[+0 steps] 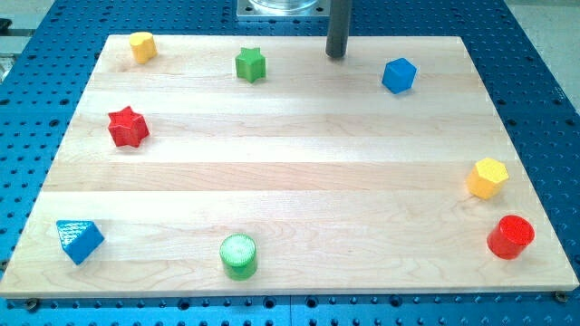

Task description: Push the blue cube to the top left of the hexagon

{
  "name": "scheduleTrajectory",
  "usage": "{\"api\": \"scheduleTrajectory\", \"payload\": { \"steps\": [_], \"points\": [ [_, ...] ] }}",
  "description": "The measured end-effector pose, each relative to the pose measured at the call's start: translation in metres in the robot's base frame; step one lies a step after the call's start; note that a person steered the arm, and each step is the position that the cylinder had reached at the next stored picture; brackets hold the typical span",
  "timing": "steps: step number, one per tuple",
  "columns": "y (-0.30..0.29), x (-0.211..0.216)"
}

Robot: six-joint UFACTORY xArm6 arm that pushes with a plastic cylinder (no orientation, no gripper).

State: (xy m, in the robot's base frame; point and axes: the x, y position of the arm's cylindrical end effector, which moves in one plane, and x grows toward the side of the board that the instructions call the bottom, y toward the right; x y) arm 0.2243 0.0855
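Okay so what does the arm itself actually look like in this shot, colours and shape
Only its end shows: a straight, smooth, dark grey cylindrical rod, my tip cut flat. Above it, at the view's top edge, sits a shiny silver metal mount. No cables, markings or sleeves are visible.

Pale wooden board with smooth matt grain, perforated blue metal table, matt dark rod at my tip, ribbed plastic green cylinder, smooth plastic blue cube

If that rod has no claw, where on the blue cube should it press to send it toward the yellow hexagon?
Nothing can be gripped; my tip only pushes. The blue cube sits at the view's top, the yellow hexagon lower right. I would probably press its upper-left face, coming from the view's top left, where my tip stands apart from it.
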Motion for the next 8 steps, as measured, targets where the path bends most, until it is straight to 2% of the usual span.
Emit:
{"api": "scheduleTrajectory", "payload": {
  "steps": [1,3,5,6,7,8],
  "points": [
    [0.068,0.015],
    [0.115,0.12],
    [0.037,0.159],
    [0.046,0.176],
    [0.009,0.197],
    [0.029,0.212]
  ]
}}
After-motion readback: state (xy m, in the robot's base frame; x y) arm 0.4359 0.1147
